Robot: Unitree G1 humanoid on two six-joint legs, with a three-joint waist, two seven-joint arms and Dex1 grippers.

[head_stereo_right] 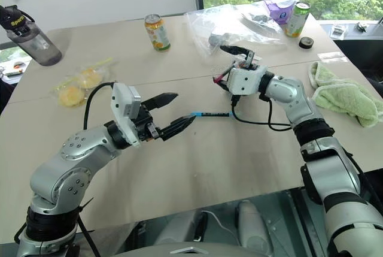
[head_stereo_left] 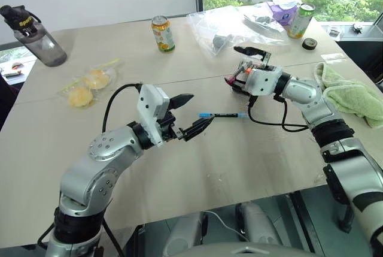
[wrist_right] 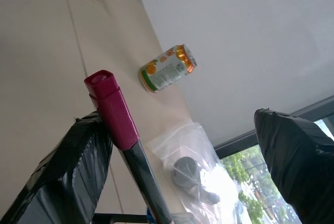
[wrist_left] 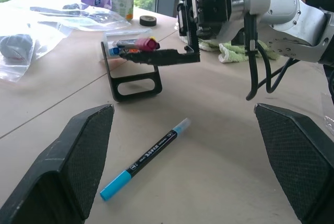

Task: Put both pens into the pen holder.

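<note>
**One pen at the holder, one flat on the desk**

My left fingers (head_stereo_left: 190,115) stood wide apart and empty, pointing across the desk (head_stereo_left: 179,173) toward my right arm. The blue-capped pen (wrist_left: 146,158) lay flat on the desk just beyond their tips, in line with the gap between them and touching neither. Its bright blue cap pointed back toward those fingers, its pale tip away from them.

My right fingers (head_stereo_right: 234,57) were spread apart above the pen holder (wrist_left: 132,70), one finger reaching level across its top. The pink-capped pen (wrist_right: 121,130) stood up between those two fingers, close against one of them, cap uppermost. I could not tell whether it touched that finger, and its lower end was hidden. In my left wrist view a pink end showed at the holder's top, among other coloured marker ends, right beside that level finger.

Farther out from my right fingers lay a clear plastic bag (head_stereo_left: 224,26) with a drink can (head_stereo_left: 163,33) standing near it. A green towel (head_stereo_left: 353,98) lay beside my right forearm.
</note>
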